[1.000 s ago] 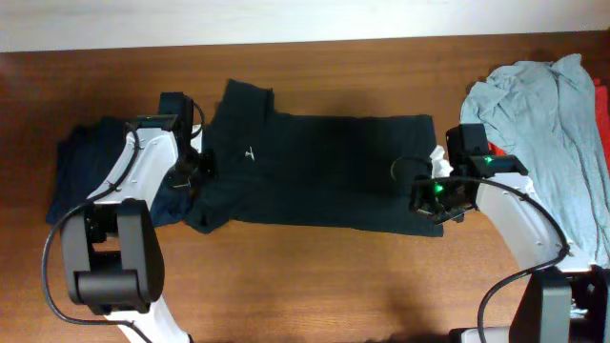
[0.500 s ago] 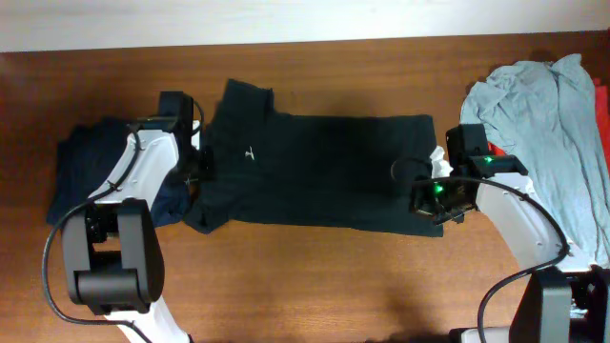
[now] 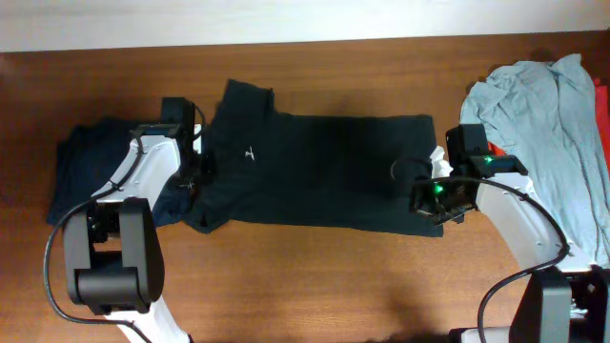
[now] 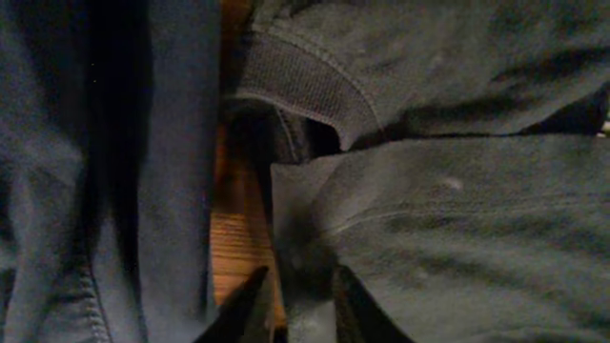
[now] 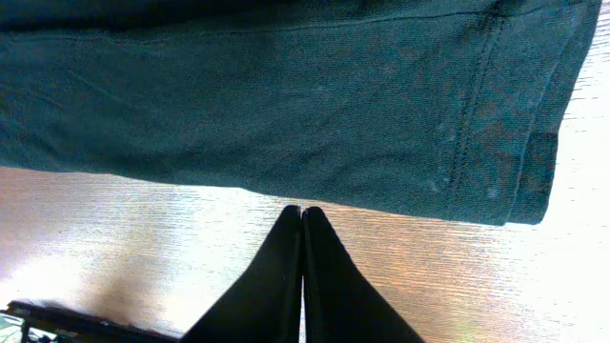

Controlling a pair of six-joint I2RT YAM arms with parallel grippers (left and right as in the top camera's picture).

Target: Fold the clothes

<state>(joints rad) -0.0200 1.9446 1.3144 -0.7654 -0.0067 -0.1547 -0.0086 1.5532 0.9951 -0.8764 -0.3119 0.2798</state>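
Overhead and wrist views. The black short-sleeved cotton T-shirt (image 3: 324, 171) lies spread flat across the middle of the brown wooden table (image 3: 315, 286), collar end toward the left arm, hem end toward the right arm, with its small white chest logo (image 3: 250, 152) facing up. The left gripper (image 3: 195, 171) sits at the shirt's collar-side edge, beside the logo. In the left wrist view its two dark fingers (image 4: 243, 310) stand narrowly apart with a fold of the shirt's edge (image 4: 305, 248) filling the gap, but the cloth is not yet gripped. A ribbed band (image 4: 295, 81) of the shirt curves just above that fold. The right gripper (image 3: 434, 205) sits at the hem-side corner nearest the robot. In the right wrist view its fingers (image 5: 286, 276) are pressed together with nothing between them; their tip meets the shirt's lower edge (image 5: 286, 186) while the rest lies over bare wood. Surroundings: a dark navy-blue garment (image 3: 86, 167) lies under the left arm, just beside the shirt, a thin strip of table (image 4: 233, 248) showing between the two. A crumpled light grey shirt (image 3: 543, 124) lies at the table's right end, beyond the right arm, with a sliver of red cloth (image 3: 602, 95) at the frame edge
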